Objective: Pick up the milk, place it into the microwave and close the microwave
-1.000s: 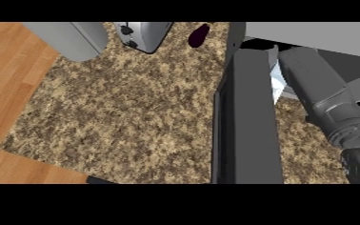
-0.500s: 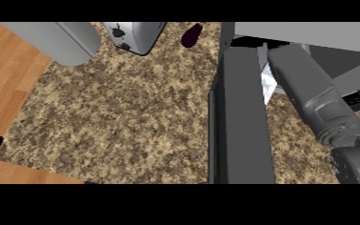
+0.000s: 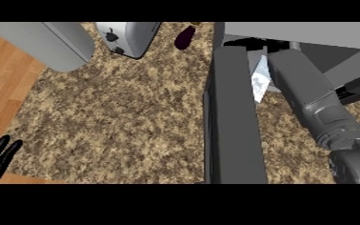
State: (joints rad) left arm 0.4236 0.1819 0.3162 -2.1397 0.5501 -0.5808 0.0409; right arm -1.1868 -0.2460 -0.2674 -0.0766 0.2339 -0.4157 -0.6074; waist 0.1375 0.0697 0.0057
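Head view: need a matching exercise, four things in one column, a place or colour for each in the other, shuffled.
Things:
1. toaster
2. eggplant
3. milk carton
4. left hand

Places or colours:
a. at the view's lower left edge
b. between the open microwave door and the right forearm
c. silver, at the far side of the counter
d. dark purple, just right of the toaster

Pairs: 1-c, 2-d, 3-b, 4-a

The right forearm at 3 o'clock is showing as a smooth grey cylinder with a ribbed, darker band; the left hand at 8 o'clock is showing slim black fingers.
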